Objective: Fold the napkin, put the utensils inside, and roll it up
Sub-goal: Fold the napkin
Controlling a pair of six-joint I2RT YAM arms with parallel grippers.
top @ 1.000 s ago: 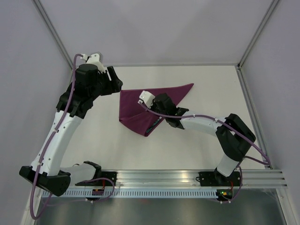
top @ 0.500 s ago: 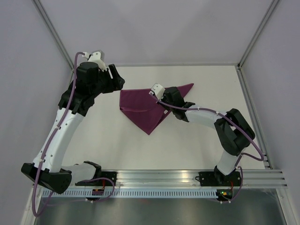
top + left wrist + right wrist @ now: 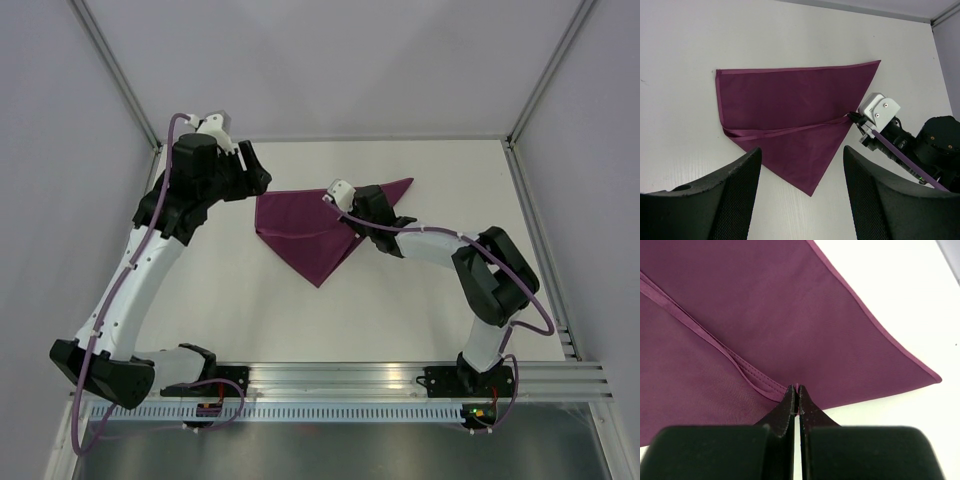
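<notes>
Over the napkin (image 3: 295, 230), the right tool (image 3: 798, 392), pinched on it, has swung rightward.

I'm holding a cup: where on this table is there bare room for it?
Bare table between the napkin and the front rail, and right of its far corner. Crowded at the napkin: left gripper hovering, right gripper pinching its hem.

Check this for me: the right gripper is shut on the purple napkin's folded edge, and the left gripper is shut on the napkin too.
One part is wrong. The left gripper is not shut on the napkin. It is open, with its fingers spread wide, clear of the cloth and holding nothing, as the left wrist view shows. The rest stands: the right gripper is shut on the napkin's folded edge.
</notes>
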